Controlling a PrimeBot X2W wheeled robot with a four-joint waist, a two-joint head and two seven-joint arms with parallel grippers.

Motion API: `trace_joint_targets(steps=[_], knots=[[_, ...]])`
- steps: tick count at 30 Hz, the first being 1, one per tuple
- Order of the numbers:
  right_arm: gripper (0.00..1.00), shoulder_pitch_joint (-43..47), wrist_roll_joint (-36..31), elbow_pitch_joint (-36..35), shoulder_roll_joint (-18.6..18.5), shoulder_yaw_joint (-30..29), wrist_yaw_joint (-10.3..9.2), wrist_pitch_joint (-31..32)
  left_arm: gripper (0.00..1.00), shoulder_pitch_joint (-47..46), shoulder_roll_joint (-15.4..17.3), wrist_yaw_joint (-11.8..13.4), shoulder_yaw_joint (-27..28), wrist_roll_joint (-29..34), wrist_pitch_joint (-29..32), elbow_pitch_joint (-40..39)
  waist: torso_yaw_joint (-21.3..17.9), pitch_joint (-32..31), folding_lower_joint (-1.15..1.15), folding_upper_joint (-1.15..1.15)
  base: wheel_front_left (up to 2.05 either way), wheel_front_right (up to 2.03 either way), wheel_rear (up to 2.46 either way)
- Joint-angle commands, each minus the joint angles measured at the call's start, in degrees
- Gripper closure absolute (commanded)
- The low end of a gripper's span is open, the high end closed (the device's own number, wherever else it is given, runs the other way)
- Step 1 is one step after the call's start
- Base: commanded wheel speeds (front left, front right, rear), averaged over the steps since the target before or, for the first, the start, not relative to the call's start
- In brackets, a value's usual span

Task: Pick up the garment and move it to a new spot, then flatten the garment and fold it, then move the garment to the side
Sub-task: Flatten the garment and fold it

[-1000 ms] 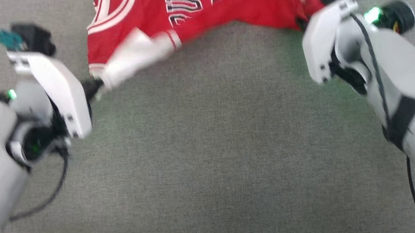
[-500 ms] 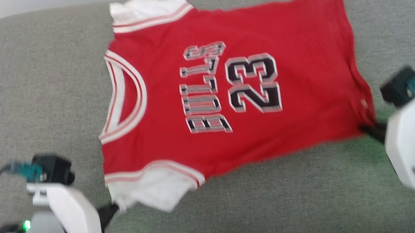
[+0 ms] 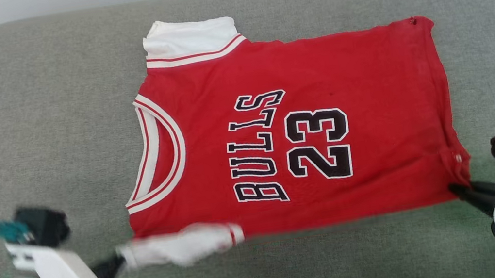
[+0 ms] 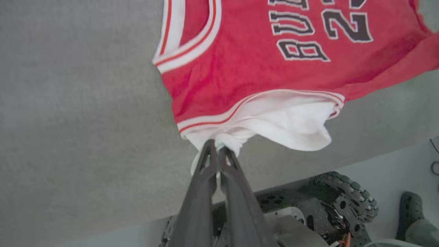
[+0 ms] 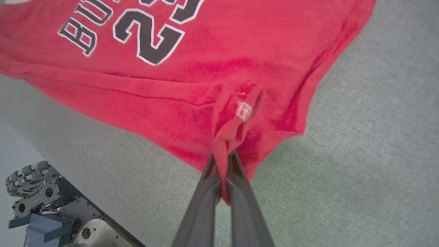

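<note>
Head camera has tilted up since a second ago, so the whole shirt (image 3: 317, 148) is now in frame; that shift is partly the camera's, partly the cloth's. On the cloth itself, the near edge bowed half a second ago and now runs almost straight. The near sleeve (image 3: 180, 244) has gone from a loose flap to a narrow drawn strip.

- Shirt: print side up on the grey cushion (image 3: 28, 117), collar toward the robot's left, hem toward its right. Far sleeve (image 3: 188, 37) lies flat.
- Left gripper (image 3: 117, 265): fingers pressed together on the tip of the near sleeve; the left wrist view shows white cloth pinched at the tips (image 4: 216, 147).
- Right gripper (image 3: 456, 188): fingers pinched on the near hem corner (image 5: 236, 113), red cloth gathered between the tips (image 5: 223, 161).
- Near edge looks slightly raised, with shadow under it in the right wrist view.

Step in hand, by judgement: flattening. The shirt seems already set at its new spot and is being stretched taut between the two grips; no fold is begun.

Next move likely calls for lowering the near edge under even tension, then letting go. The drawn sleeve will need spreading, or it stays bunched when the fold comes.
</note>
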Motion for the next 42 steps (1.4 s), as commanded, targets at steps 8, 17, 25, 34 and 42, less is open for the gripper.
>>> trace_joint_targets(steps=[8, 17, 25, 34, 42], knots=[[1.0, -5.95, -5.53, -1.14, 7.06, -4.6, -0.08, 0.89, 1.0, -13.92, -0.19, -5.13, 4.26, 10.34, 4.24, 3.85, -1.51, 2.73, 0.0, 0.0, 0.0, 0.0, 0.0], [1.0, -20.38, -11.98, 9.1, 12.71, -4.0, -0.08, -0.8, 1.0, -27.78, -12.2, -16.27, 3.36, 16.95, 10.32, 23.73, -3.17, 6.76, 0.0, 0.0, 0.0, 0.0, 0.0], [1.0, -30.04, -15.65, 22.3, 16.27, -2.16, -0.09, -2.65, 1.0, -34.66, -22.97, -25.58, 1.13, 18.43, 11.82, 44.15, -4.08, 10.22, 0.0, 0.0, 0.0, 0.0, 0.0], [0.54, -36.07, -15.35, 34.25, 18.11, 3.4, -0.09, -3.24, 0.64, -37.96, -32.56, -31.15, -0.05, 16.72, 13.48, 65.64, -4.95, 12.07, 0.0, 0.0, 0.0, 0.0, 0.0], [0.0, -37.4, -13.82, 33.82, 16.97, 4.82, -0.06, -4.62, 0.0, -39.91, -33.91, -31.48, 1.52, 13.94, 14.65, 71.57, -4.97, 10.64, 0.0, 0.0, 0.0, 0.0, 0.0]])
